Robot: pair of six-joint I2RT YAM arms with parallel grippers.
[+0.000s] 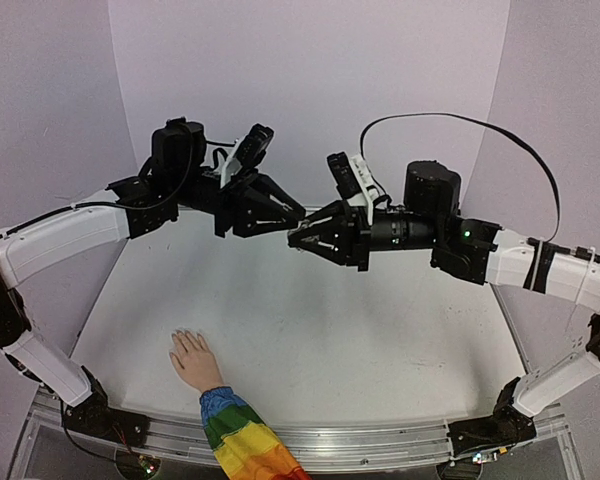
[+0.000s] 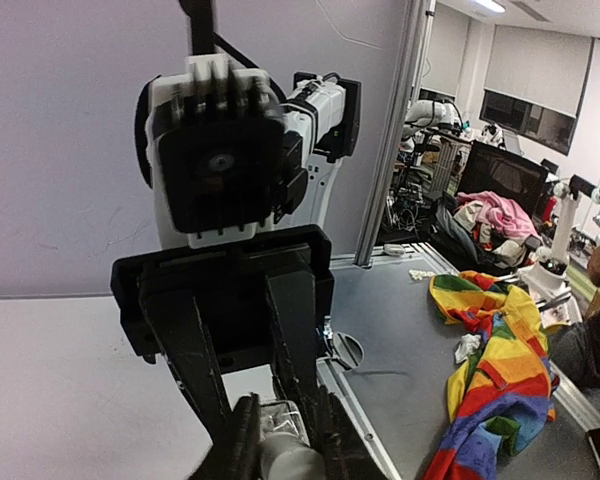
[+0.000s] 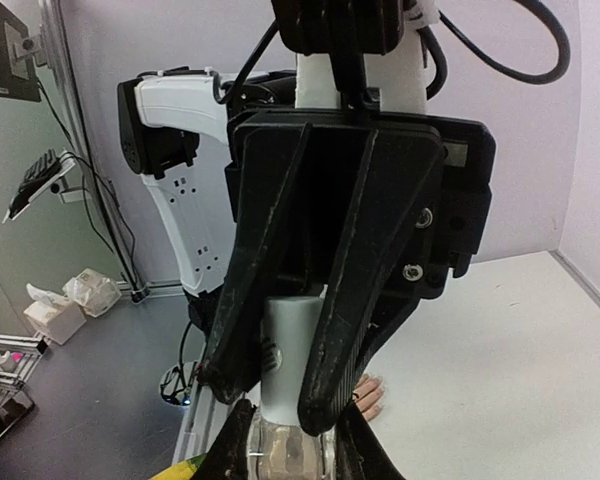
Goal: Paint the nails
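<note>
Left gripper (image 2: 280, 455) clamps cap (image 3: 295, 330), right gripper (image 3: 285, 455) clamps bottle (image 3: 282, 443) (nails (image 1: 187, 334) at 7 o'clock): pull askew and you may spill it.

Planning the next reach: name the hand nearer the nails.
Left, narrowly. The left hand and right hand meet above the table, beyond the nails, the right one farther right.

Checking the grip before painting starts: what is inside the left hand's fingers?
A white cap, clamped by the left hand, sitting on a clear bottle that the right hand grips. Whatever hangs under the cap, inside the bottle, is covered.
</note>
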